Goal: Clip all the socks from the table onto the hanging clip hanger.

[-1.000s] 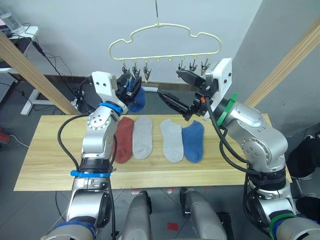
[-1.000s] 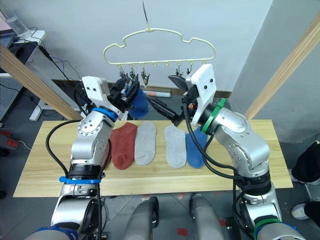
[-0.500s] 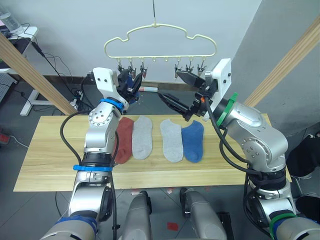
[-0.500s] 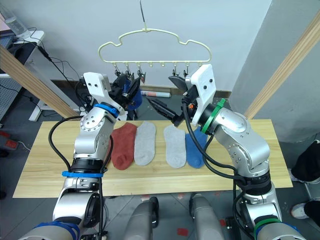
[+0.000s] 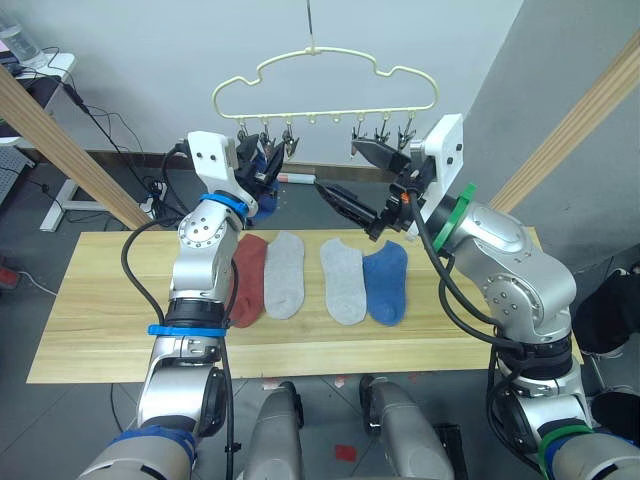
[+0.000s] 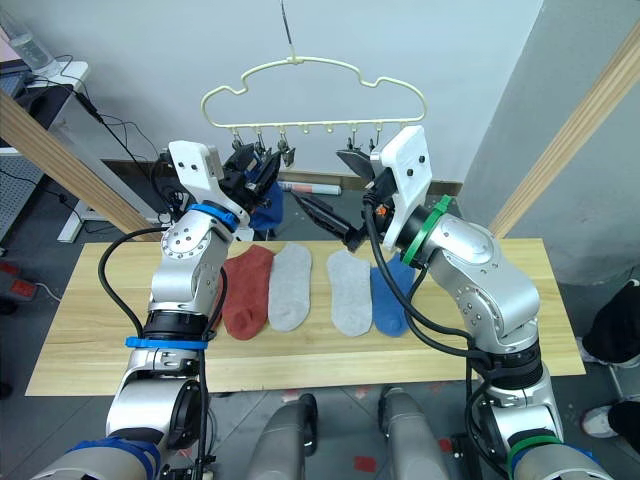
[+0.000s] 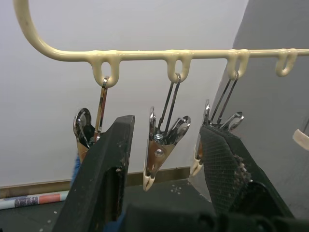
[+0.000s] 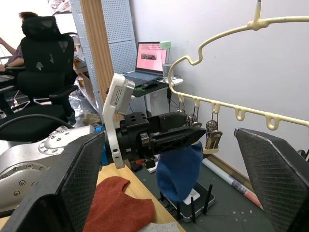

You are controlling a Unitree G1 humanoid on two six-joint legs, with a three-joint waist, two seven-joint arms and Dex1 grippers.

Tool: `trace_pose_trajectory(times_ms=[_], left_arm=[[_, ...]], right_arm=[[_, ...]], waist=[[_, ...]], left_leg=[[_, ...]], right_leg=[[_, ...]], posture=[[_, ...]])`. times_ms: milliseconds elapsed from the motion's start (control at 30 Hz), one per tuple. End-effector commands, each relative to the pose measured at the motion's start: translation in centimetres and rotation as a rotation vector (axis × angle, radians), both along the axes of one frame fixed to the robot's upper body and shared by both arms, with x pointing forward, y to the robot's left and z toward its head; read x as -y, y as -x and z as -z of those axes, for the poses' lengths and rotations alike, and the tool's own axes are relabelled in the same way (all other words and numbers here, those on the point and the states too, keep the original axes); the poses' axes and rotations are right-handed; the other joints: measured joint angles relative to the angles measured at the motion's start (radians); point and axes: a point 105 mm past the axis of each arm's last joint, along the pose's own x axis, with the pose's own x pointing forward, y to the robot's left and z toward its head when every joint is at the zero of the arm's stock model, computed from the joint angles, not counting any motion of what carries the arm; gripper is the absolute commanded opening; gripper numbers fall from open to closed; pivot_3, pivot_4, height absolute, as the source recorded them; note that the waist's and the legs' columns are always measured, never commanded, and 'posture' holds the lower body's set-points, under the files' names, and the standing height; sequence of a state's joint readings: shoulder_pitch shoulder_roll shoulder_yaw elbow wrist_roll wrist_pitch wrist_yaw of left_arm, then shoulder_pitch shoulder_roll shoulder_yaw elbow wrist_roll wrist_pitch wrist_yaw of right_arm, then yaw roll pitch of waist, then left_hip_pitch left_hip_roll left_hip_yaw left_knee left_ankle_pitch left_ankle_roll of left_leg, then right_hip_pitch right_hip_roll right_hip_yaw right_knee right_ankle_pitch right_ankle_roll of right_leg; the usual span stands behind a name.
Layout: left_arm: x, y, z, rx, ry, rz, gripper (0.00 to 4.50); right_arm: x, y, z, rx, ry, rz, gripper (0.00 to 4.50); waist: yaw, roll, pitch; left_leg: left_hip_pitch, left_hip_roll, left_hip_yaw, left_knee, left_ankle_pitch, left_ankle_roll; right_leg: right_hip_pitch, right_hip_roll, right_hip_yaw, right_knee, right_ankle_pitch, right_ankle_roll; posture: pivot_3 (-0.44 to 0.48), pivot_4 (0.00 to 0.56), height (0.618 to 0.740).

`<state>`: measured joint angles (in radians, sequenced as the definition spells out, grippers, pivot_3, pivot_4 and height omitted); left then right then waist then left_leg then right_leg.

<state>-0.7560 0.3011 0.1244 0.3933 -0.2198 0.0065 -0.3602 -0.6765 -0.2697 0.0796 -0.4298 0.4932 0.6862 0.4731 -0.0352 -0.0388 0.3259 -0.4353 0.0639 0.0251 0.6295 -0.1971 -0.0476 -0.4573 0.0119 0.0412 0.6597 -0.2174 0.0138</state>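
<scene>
Four soft fabric ankle socks flat on light wooden plank table, below pale yellow cloud-shaped wire clip hanger. Since a second ago, blue sock has stayed at hanger's left clips. Left gripper spread around a clip, right gripper wide apart near hanger's right clips. Clipped yet: cannot tell.

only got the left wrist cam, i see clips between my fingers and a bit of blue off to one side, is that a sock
Observer: Yes, a blue sock hangs just under the left gripper, by the end clip of the hanger. I can't tell whether the clip grips it.
Operator: how many on the table
Observer: Four lie in a row on the table: a red sock, a grey sock, a second grey sock and a second blue sock.
Operator: wheres the right arm
Observer: The right gripper is open and empty, raised above the table near the hanger's right-hand clips.
</scene>
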Motion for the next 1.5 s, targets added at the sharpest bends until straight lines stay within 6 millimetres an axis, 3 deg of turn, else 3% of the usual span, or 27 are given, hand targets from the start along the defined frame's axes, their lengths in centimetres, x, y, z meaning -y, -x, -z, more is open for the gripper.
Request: trace_pose_trajectory(times_ms=[33, 1100, 1200, 1333, 1500], left_arm=[[-0.3, 0.2, -1.7, 0.071, -0.004, -0.012, 2.35], [-0.1, -0.5, -2.7, 0.115, -0.026, -0.012, 2.35], [0.0, -0.5, -2.8, 0.12, -0.026, -0.008, 1.78], [0.1, -0.4, -2.7, 0.12, -0.027, -0.004, 0.68], [0.0, -0.2, -2.7, 0.119, -0.027, -0.002, 0.05]], right_arm=[[-0.1, 0.8, -1.2, 0.058, -0.015, -0.012, 4.5], [-0.1, 1.0, -1.1, 0.055, -0.015, -0.013, 4.5], [-0.1, 0.9, -1.1, 0.054, -0.017, -0.013, 4.5], [-0.1, 0.9, -1.0, 0.051, -0.018, -0.013, 4.5], [-0.1, 0.8, -0.7, 0.04, -0.015, -0.01, 4.5]], waist=[[0.0, 0.0, 0.0], [0.0, 0.0, 0.0], [0.0, 0.0, 0.0], [0.0, 0.0, 0.0], [0.0, 0.0, 0.0]], left_leg=[[0.0, 0.0, 0.0, 0.0, 0.0, 0.0], [0.0, 0.0, 0.0, 0.0, 0.0, 0.0], [0.0, 0.0, 0.0, 0.0, 0.0, 0.0], [0.0, 0.0, 0.0, 0.0, 0.0, 0.0], [0.0, 0.0, 0.0, 0.0, 0.0, 0.0]], right_leg=[[0.0, 0.0, 0.0, 0.0, 0.0, 0.0], [0.0, 0.0, 0.0, 0.0, 0.0, 0.0], [0.0, 0.0, 0.0, 0.0, 0.0, 0.0], [0.0, 0.0, 0.0, 0.0, 0.0, 0.0], [0.0, 0.0, 0.0, 0.0, 0.0, 0.0]], posture=[[-0.093, 0.324, 0.74], [-0.09, 0.323, 0.74], [-0.088, 0.325, 0.74], [-0.086, 0.327, 0.74], [-0.082, 0.328, 0.74]])
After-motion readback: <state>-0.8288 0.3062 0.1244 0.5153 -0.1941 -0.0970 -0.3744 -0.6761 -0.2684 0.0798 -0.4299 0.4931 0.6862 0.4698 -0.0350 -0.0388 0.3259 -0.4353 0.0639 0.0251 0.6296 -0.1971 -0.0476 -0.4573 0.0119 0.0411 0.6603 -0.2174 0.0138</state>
